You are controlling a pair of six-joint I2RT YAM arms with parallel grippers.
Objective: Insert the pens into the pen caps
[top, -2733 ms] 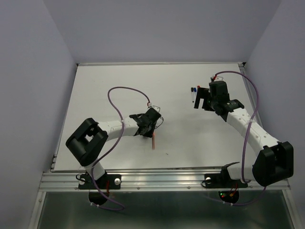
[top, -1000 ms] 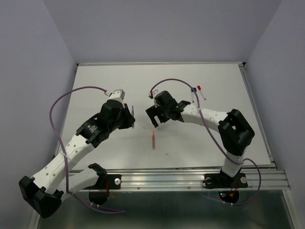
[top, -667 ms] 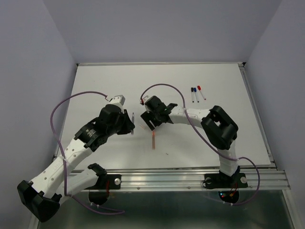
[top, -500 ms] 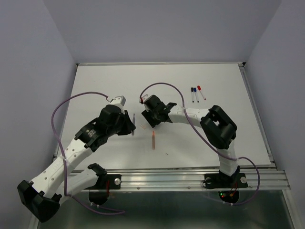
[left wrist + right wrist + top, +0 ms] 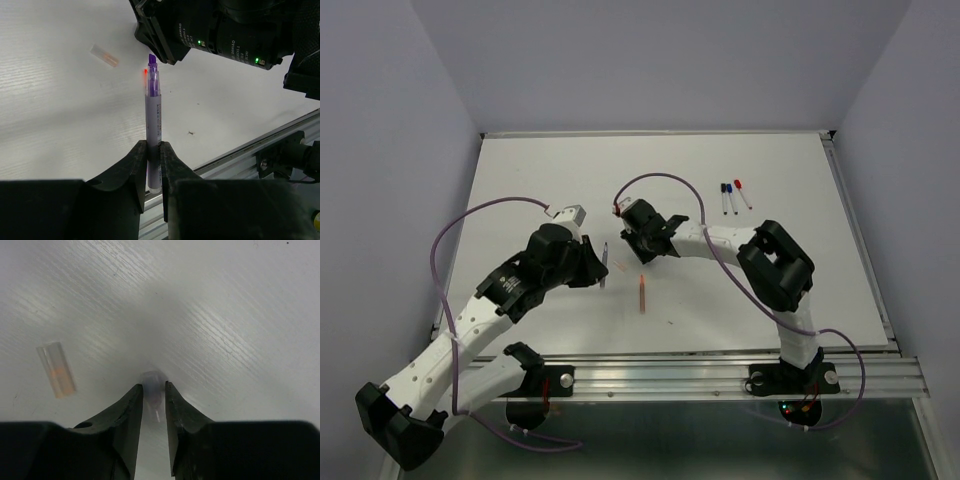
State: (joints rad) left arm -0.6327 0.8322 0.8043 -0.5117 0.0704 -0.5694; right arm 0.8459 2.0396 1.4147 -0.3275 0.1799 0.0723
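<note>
- Left wrist view: the left hand (image 5: 152, 146) is clamped on the tail end of a purple pen (image 5: 153, 107). The pen's long axis runs straight away from the hand, bare tip aimed at the right arm (image 5: 235, 30) just beyond.
- Right wrist view: the right hand (image 5: 153, 386) has narrowed onto a pale cap (image 5: 152, 381) at the worktop (image 5: 240, 315), both fingers seemingly touching it.
- Next, I judge, the tip and the cap's mouth must share one axis.
- Print on the pen barrel is too small to read.

The left arm (image 5: 468, 318) and right arm (image 5: 720, 240) are white with black joints, each with 1 purple cable (image 5: 500, 201). Green lights (image 5: 199, 42) show at 1 o'clock, left wrist view.
</note>
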